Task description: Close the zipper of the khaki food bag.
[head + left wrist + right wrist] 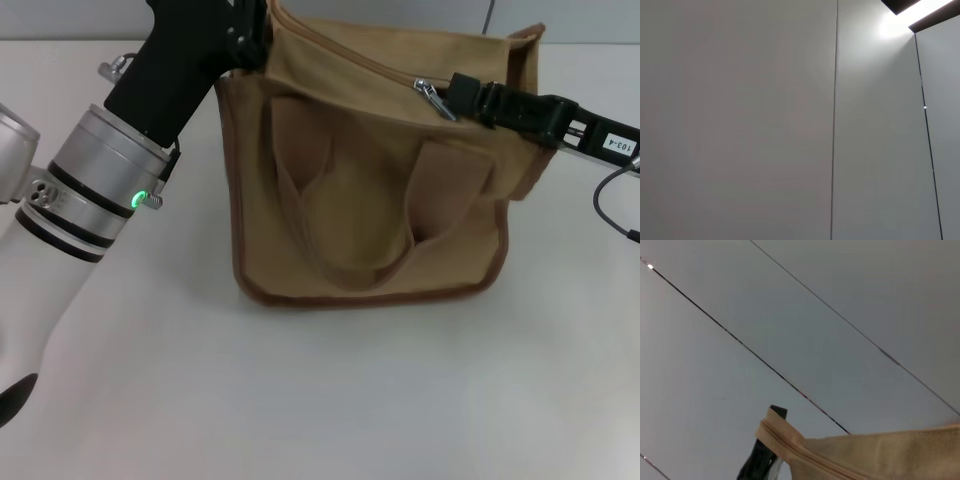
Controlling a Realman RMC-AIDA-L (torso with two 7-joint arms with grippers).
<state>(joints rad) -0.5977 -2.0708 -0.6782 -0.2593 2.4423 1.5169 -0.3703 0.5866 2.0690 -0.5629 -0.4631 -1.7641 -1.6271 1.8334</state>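
The khaki food bag (370, 190) stands on the table (330, 390), and the right gripper (455, 95) is at its top, open beside the small silver pull tab (432, 98) of the zipper (345, 52). The left gripper (250, 35) sits at the bag's far top corner; it grips the bag. I think the job is partly done, because the tab is not yet at the end of the track.

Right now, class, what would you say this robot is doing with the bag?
Two arms are working on the khaki food bag standing on the table. The left gripper is at the bag's top left corner. The right gripper is at the silver pull tab of the zipper, toward the right end of the track. How much of the zipper is closed cannot be told.
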